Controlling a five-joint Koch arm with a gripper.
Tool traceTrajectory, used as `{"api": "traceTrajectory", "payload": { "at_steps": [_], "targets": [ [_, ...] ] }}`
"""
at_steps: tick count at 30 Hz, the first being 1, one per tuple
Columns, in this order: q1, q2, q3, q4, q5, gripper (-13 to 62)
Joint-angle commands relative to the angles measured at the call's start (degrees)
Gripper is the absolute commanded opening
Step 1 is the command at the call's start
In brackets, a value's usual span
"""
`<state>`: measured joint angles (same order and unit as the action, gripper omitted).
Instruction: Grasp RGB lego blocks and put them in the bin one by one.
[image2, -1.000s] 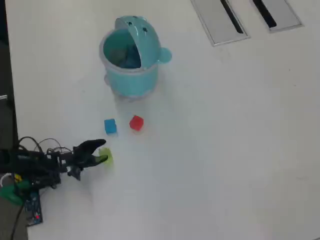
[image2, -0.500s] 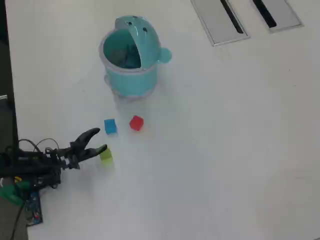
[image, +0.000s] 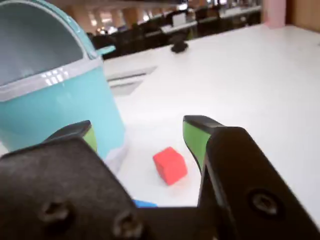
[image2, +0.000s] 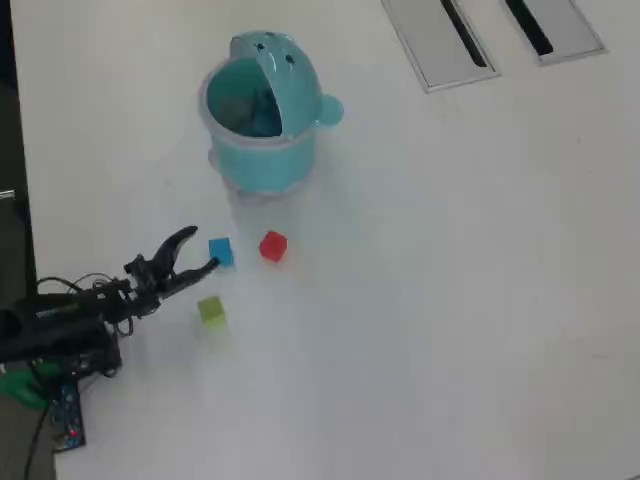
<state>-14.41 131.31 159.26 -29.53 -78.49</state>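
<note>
All three blocks lie on the white worktop (image2: 430, 300), so none looks binned yet and the first pick is the step in hand. Taking the bin (image2: 262, 140) as the landmark in the overhead view: it stands upright with its mouth showing, and the blocks sit below it. The red block (image2: 273, 246) is nearest, straight beneath the bin. The blue block (image2: 221, 252) lies just left of the red one. The yellow-green block (image2: 211, 311) is farthest from the bin, lower and further left.

The hand (image2: 199, 251) is open and empty, its jaws spread, pointing toward the bin with its tips just left of the blue block and above the yellow-green one. In the wrist view the red block (image: 170, 165) shows between the jaws ahead, with a blue sliver at the lower edge.

The blue block looks the likely target. The next move calls for a short reach forward so the jaws straddle it, a drop to the worktop, then a close
</note>
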Motion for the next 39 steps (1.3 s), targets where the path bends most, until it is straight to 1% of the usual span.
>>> {"api": "traceTrajectory", "payload": {
  "at_steps": [1,4,6,12,15,17,20,28,33,39],
  "targets": [
    [-1.8,3.1,-7.3,4.8,-4.5,31.7],
    [-4.5,2.8,-11.2,11.5,-10.0,31.9],
    [-5.3,1.5,-12.5,12.8,-13.9,33.4],
    [-8.7,-1.1,-14.1,15.1,-14.0,33.1],
    [-11.5,-3.6,-18.4,25.5,-19.5,33.0],
    [-12.0,-6.8,-21.9,31.1,-20.7,33.0],
    [-12.1,-12.8,-26.6,33.7,-24.4,32.9],
    [-8.5,-18.5,-29.6,36.5,-24.8,32.9],
    [-7.2,-24.4,-37.0,38.8,-25.4,32.9],
    [-7.3,-34.3,-46.2,39.5,-25.4,32.9]
  ]
}}
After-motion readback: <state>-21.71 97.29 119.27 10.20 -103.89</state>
